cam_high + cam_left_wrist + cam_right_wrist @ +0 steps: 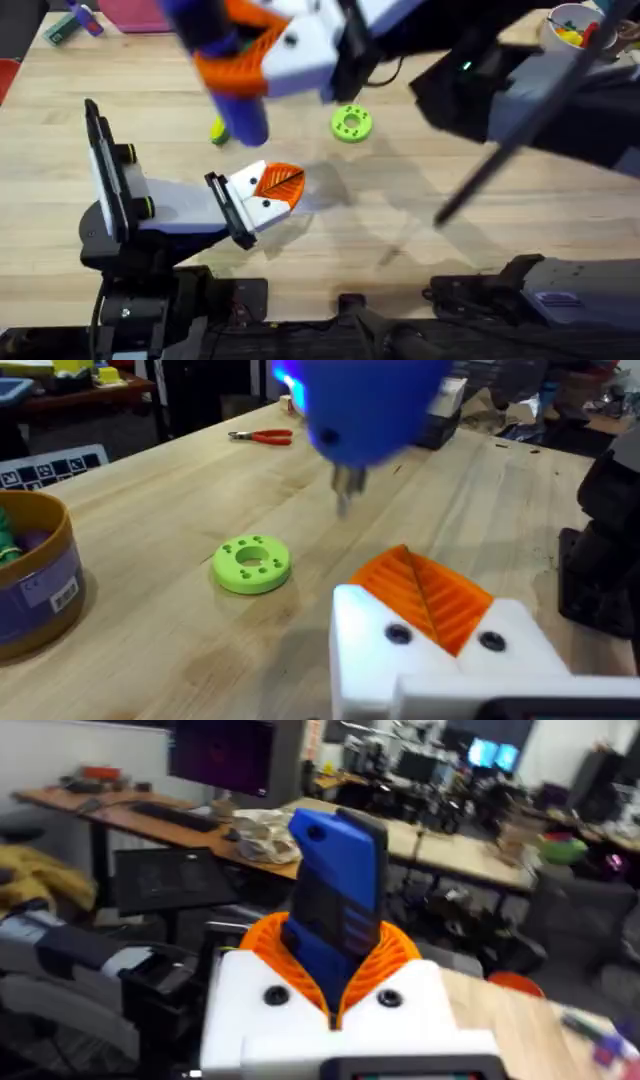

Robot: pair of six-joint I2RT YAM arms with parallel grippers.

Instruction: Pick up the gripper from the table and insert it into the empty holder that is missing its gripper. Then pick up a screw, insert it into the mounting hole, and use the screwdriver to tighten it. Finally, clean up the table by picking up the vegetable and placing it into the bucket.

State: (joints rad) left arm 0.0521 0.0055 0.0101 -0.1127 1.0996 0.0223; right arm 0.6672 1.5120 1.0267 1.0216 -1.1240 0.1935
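My right gripper (262, 52), raised high and blurred under the camera, is shut on the blue screwdriver (232, 75); its body stands between the orange pads (335, 935). The metal tip (347, 488) hangs above the table, just beyond my left gripper (275, 190). That gripper rests low over the table, its orange wedges (425, 595) pressed together with nothing held. The yellow vegetable (217, 130) peeks out beside the screwdriver. The tan bucket (35, 575) with a blue band stands on the table. The loose gripper, an empty holder and a screw are out of view.
A green disc (351, 123) with small holes lies mid-table, also green disc (252, 563) in front of my left gripper. Red-handled pliers (262, 436) lie farther off. A white bowl (568, 30) of colourful bits stands at the back right. The right arm spans the table's upper half.
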